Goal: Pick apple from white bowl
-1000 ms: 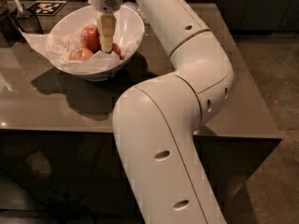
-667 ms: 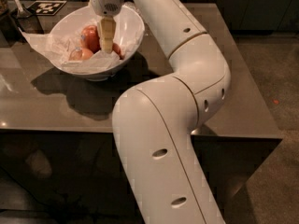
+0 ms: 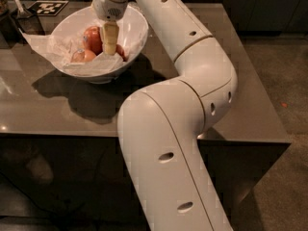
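Quick count: one bowl (image 3: 138, 22), upper left of the frame, sitting on the dark surface (image 3: 240, 71). Inside it there's crumpled tissue (image 3: 89, 66) and what looks like three fruits. There's the deep red apple (image 3: 93, 37), a pale apple (image 3: 82, 56) just below-left of it, and a red bit (image 3: 121, 51) poking out on the right that I can't make out properly. One tag (image 3: 48, 7) lies behind the bowl.

My pincer (image 3: 110, 51) is down in the bowl, right beside the apple and between it and the red bit. It's apart; can't tell if it's touching anything. Compared with a second ago, basically nothing moved: pincer in the same spot, apple still in the bowl.
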{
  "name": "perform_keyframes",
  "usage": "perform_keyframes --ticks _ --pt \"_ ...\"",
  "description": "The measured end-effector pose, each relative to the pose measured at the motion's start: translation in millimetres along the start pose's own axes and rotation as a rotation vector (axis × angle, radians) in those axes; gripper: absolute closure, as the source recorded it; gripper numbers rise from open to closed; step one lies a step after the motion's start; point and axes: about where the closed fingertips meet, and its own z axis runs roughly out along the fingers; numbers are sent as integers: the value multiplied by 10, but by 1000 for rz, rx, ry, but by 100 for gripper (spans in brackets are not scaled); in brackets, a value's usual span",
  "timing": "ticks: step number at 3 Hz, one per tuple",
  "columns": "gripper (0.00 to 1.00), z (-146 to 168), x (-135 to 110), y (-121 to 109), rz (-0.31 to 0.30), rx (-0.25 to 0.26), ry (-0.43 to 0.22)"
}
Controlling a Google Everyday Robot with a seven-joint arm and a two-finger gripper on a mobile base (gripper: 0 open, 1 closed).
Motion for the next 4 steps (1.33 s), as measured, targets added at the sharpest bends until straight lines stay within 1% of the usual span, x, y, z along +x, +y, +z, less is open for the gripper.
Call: perform_keyframes --ticks 1,4 --pt "19 0 0 0 0 0 0" --pt "89 0 0 0 0 0 0"
